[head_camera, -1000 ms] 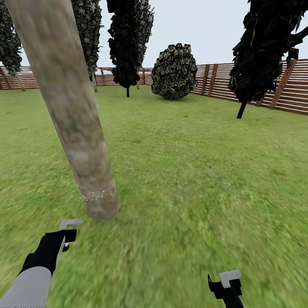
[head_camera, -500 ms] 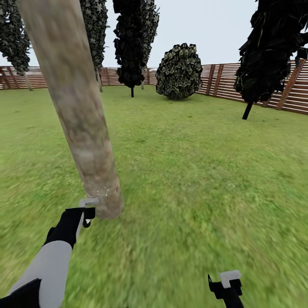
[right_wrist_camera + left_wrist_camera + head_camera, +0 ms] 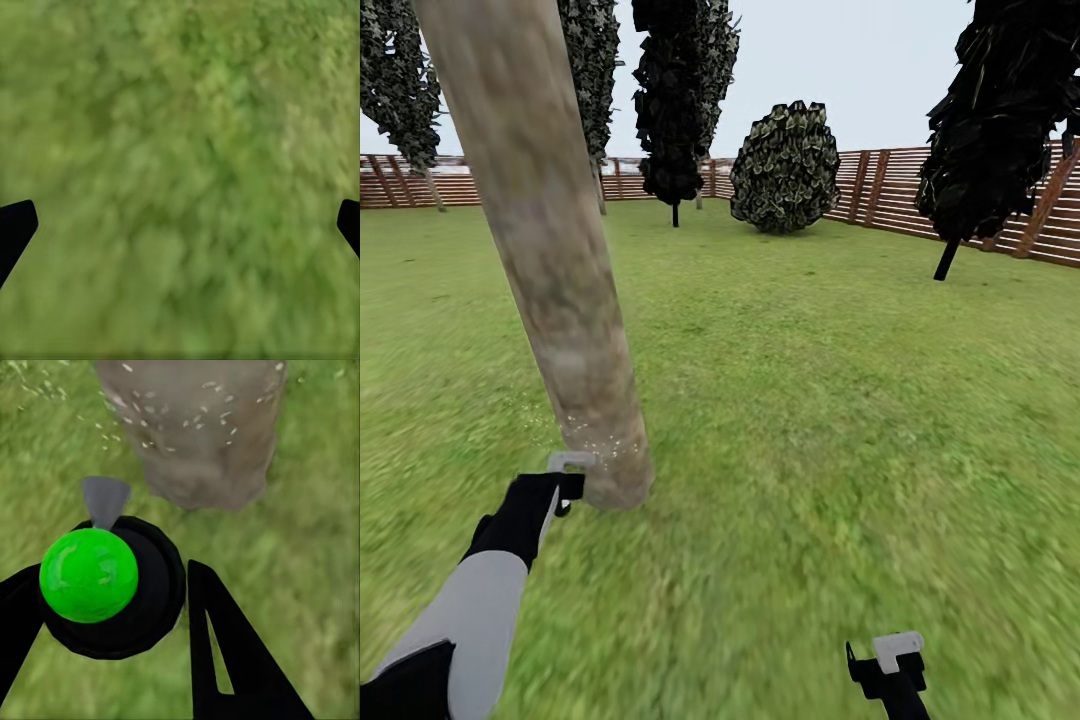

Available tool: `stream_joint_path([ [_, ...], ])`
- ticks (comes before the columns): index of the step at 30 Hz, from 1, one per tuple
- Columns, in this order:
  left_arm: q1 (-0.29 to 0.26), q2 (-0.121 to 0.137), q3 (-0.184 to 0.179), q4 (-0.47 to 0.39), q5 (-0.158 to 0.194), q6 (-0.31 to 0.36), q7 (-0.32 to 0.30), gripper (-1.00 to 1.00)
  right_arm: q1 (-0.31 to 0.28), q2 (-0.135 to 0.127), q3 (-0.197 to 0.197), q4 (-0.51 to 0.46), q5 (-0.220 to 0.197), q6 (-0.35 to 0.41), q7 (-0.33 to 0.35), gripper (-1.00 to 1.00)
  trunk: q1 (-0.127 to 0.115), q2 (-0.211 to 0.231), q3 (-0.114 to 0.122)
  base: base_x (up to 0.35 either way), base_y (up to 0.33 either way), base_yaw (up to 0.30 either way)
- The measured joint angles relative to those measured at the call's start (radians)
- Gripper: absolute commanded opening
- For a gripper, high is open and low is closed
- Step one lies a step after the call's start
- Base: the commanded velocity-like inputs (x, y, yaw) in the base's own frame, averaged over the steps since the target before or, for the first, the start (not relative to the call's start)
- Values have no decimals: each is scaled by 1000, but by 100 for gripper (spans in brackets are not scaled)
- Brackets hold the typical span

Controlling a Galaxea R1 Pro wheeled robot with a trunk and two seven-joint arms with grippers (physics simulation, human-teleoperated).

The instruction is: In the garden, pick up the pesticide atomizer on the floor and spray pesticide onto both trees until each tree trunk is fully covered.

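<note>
The garden lawn [image 3: 830,400] spreads around me, blotchy green grass out to a brown slatted fence [image 3: 890,190], with slim dark-leaved trees [image 3: 675,90] and a rounded bush [image 3: 785,165] far off. The tree trunk [image 3: 545,250] rises at my left front, a thick smooth column of mottled grey-brown bark, its long axis leaning up and away to the left. Fine white pesticide specks [image 3: 595,440] dot its base; my left wrist camera shows them [image 3: 187,420] on bark and grass alike. My left end effector [image 3: 545,490] grips the atomizer [image 3: 112,585], black round body with a glossy green cap, its grey nozzle [image 3: 105,501] aimed straight at the trunk foot, just beside it. My right end effector [image 3: 890,665] hangs low over grass, well apart, fingers [image 3: 15,229] spread wide
</note>
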Motion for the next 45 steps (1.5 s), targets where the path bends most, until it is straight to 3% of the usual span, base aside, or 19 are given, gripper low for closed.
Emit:
stream_joint_path([
  [2, -7, 15, 2, 0, -6, 15, -1, -100, 0, 0, 0, 0, 0, 0, 0, 100, 0, 0, 0, 0, 0, 0],
  [4, -7, 57, 3, 0, -7, 24, -2, -100, 0, 0, 0, 0, 0, 0, 0, 100, 0, 0, 0, 0, 0, 0],
  [7, 1, 75, 1, -1, -1, 27, -2, -100, 0, 0, 0, 0, 0, 0, 0, 100, 0, 0, 0, 0, 0, 10],
  [11, -11, 41, -4, -4, 2, 28, 2, -100, 0, 0, 0, 0, 0, 0, 0, 100, 0, 0, 0, 97, -199, 229],
  [20, -4, 41, 6, -46, 1, 28, 3, -100, 0, -2, -1, 0, 0, 0, 0, 100, 0, 0, 0, 248, -96, 15],
  [24, 5, 47, 9, -96, 1, 29, 1, -100, 0, -2, -1, 0, 0, 0, 0, 100, 0, 0, 0, 14, -1, 0],
  [34, 6, 39, 6, -100, 3, 29, 2, -100, 0, -2, 0, 0, 0, 0, 0, 100, 0, 0, 0, -29, -228, 164],
  [45, -5, 14, 7, -101, 4, 30, 4, -100, 0, -2, -1, 0, -1, 0, 0, 100, 0, 0, 0, 19, -258, 149],
])
